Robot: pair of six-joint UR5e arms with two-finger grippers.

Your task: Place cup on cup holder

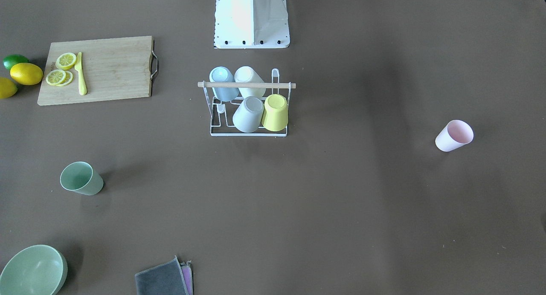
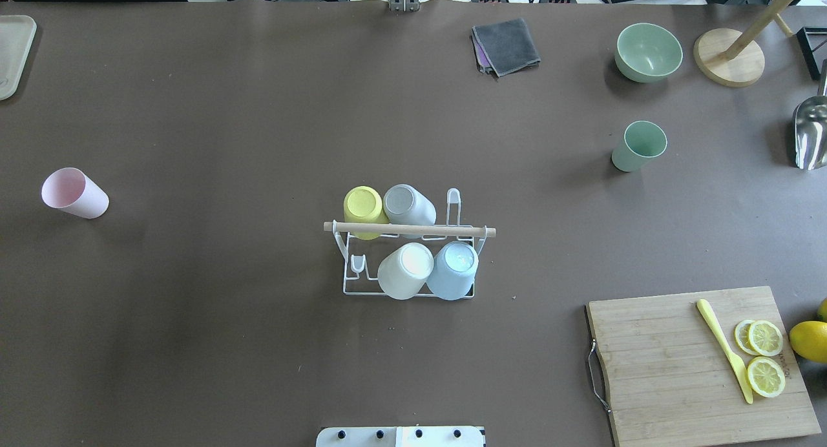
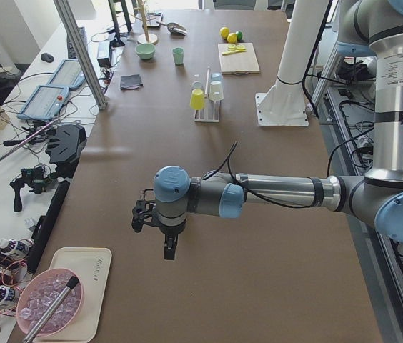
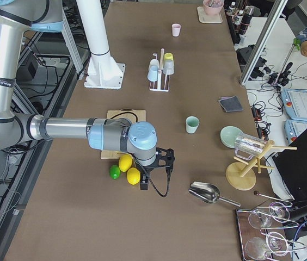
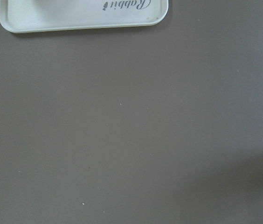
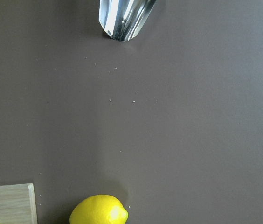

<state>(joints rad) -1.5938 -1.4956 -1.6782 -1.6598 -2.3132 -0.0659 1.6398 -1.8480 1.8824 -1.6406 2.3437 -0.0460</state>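
White wire cup holder point(image 2: 452, 230) bearing four cups point(image 2: 406, 270); pink cup point(image 2: 74, 193) and green cup point(image 2: 638, 146) loose, ungrasped, so next move likely a reach for one; left gripper point(image 3: 168, 246) and right gripper point(image 4: 143, 184), parted or closed, cannot tell.

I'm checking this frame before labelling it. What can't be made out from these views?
- Tray: left wrist view, cut by top edge.
- Scoop: right wrist view, cut by top edge.
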